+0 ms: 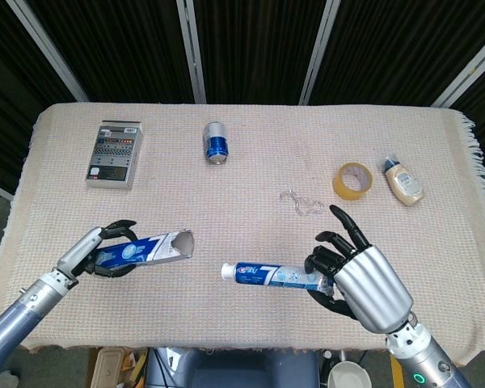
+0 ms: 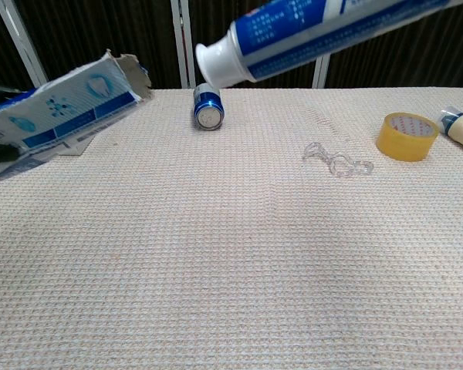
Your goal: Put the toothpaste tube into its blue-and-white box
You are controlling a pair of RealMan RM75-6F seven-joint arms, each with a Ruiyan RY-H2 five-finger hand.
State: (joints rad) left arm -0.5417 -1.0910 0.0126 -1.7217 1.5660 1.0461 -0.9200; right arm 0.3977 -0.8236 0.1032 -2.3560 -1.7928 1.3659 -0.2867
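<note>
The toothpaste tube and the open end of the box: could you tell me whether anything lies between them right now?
Nothing visible does. The toothpaste tube, held by the right hand, points its cap across a bare gap toward the open mouth of the box in the left hand.

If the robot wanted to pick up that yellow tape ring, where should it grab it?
Probably from above. The yellow tape roll lies flat on the cloth with its hole facing up, so one of the fingers could dip into the hole and the thumb press the outer wall, pinching the rim. The nearer right hand already holds the toothpaste tube.
</note>
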